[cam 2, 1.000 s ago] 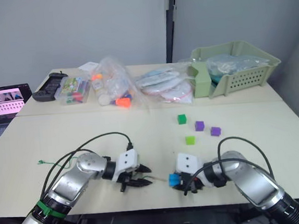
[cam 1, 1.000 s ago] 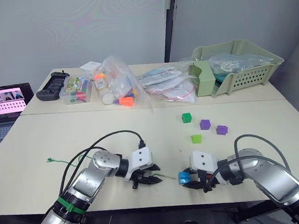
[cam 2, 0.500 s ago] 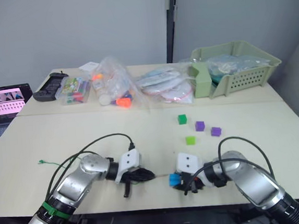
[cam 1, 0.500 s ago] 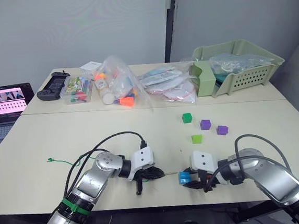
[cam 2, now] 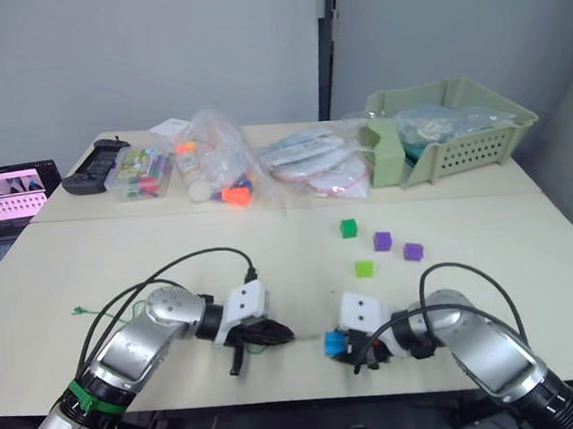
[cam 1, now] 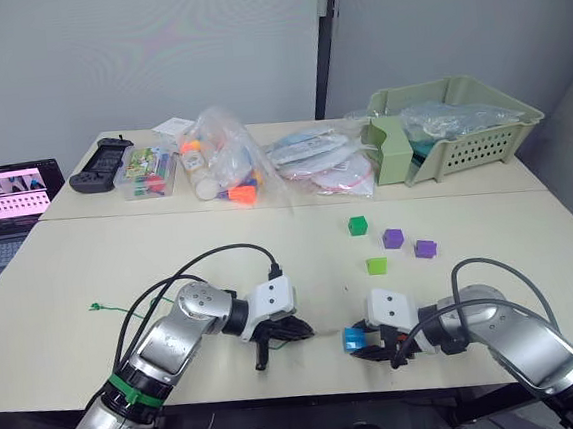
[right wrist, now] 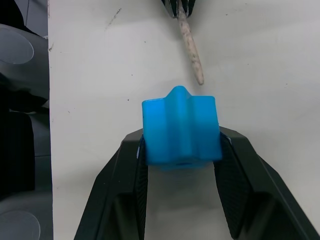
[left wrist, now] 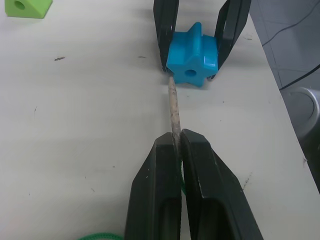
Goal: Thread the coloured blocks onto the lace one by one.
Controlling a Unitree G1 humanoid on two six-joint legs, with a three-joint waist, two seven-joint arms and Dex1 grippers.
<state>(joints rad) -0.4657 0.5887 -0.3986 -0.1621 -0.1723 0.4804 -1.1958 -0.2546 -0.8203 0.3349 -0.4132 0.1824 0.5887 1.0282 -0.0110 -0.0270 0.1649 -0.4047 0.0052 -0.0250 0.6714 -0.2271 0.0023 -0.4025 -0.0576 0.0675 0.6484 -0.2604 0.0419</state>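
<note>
In the head views, the left pincer (cam 1: 294, 327) is low over the pale surface (cam 1: 90, 262) near its front edge, clamped on the thin green lace (cam 1: 124, 310), whose knotted end trails off to the robot's left. The right pincer (cam 1: 368, 343) faces it from the right, gripping a bright blue star-shaped plastic block (cam 1: 353, 339). The two pincers are near each other, tips pointing toward one another. Farther back on the surface sit a loose green cube (cam 1: 358, 225), two purple cubes (cam 1: 393, 237) and a lime green wedge-shaped block (cam 1: 376, 265), well apart from both pincers. Along the far edge stand a pale green plastic basket (cam 1: 459, 124), clear bags of toys (cam 1: 224, 160) and a black handheld controller (cam 1: 101, 162); an open laptop (cam 1: 0, 209) sits off to the left.

In the left wrist view, the left pincer (left wrist: 178, 145) is closed on the lace just behind its stiff pale needle-like tip (left wrist: 173, 107). The tip runs straight ahead and its end stops just short of the blue block (left wrist: 192, 62), to one side of the round hole, not in it. The right pincer's black fingers (left wrist: 165, 25) flank the block.

In the right wrist view, the right pincer (right wrist: 180, 155) squeezes the blue block (right wrist: 181, 127) from both sides. The needle tip (right wrist: 190, 47) is held slantwise above the surface just beyond the block.
</note>
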